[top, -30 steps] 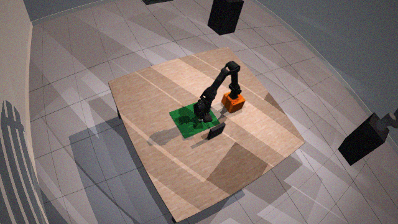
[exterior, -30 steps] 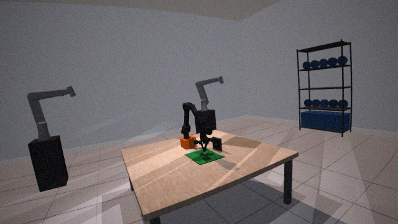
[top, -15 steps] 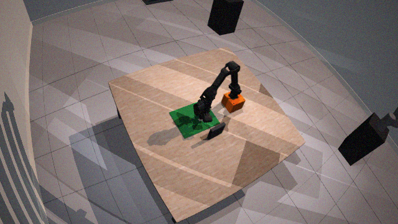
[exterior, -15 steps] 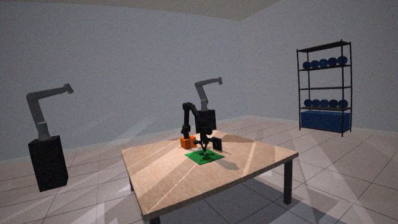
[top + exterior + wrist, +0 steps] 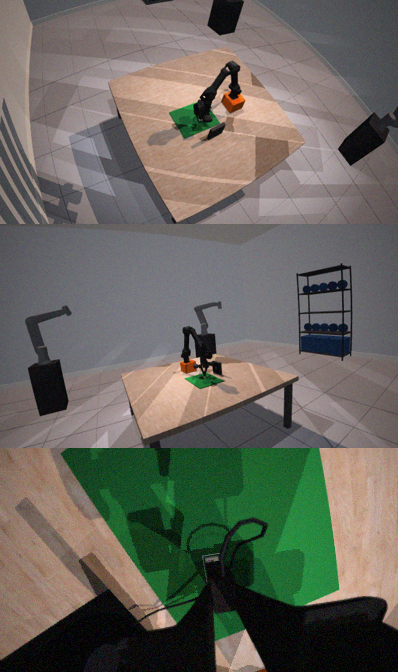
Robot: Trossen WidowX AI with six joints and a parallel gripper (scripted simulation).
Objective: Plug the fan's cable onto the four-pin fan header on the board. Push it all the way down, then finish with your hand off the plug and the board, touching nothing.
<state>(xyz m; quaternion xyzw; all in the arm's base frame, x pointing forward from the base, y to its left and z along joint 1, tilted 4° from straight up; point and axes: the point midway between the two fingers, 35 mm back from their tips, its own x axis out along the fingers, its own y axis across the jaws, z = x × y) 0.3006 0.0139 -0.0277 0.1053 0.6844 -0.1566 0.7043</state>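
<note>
1. Plug point(image 5: 212, 560): one, small and pale, seen from the wrist at the tip of the gripper, over the middle of the board. Whether it sits on the header cannot be told; the header itself is hidden or too small to make out.
2. Cable point(image 5: 243, 532): one, thin and dark, rising from the plug in a loop over the board, then trailing off the board's edge toward the fan.
3. Gripper point(image 5: 215, 579): one, nearly closed, its two dark fingers pinched on the plug, with only a narrow gap between them. It points down at the board.
4. Board point(image 5: 186, 124): one, flat and green, lying on the table; the landmark for all entries here. It is dappled with dark shadows.
5. Fan point(image 5: 216, 130): one, a dark flat slab standing tilted on the table just beside the board, off the corner nearest the arm's base.
6. Arm point(image 5: 217, 84): one, black. It rises from its base, bends sharply at a high elbow and slopes down to the board, wrist over the board's middle.
7. Base point(image 5: 233, 102): one, an orange block on the table, near the board, beyond the fan's side.
8. Table point(image 5: 174, 407): one, pale wood with dark legs, bearing the board, the fan and the base.
9. Stands point(image 5: 48, 386): three black boxes on the floor, well apart from the board; grey arms show on two.
10. Shelf point(image 5: 324, 312): one, by the wall, far from the board, holding two rows of five blue balls and blue boxes.
</note>
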